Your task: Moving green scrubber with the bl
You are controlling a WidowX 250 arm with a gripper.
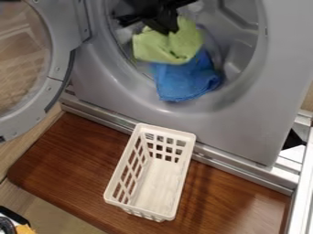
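At the top, the black gripper (pixel 160 17) hangs in the round opening of a grey front-loading washer, right at the upper edge of a light green cloth (pixel 166 46). It overlaps the cloth's top; whether it holds the cloth, I cannot tell. A blue cloth (pixel 185 78) lies just below the green one, partly covered by it, and droops over the lower rim of the opening. No scrubber is recognisable; the green thing looks like a cloth.
The washer's round door (pixel 56 68) stands open at the left. Below the washer, a white slotted basket (pixel 185 176) sits on a brown wooden board (pixel 67 157). Metal rails (pixel 245 174) run along the washer's base. A black and yellow object (pixel 23 228) is at the lower left corner.
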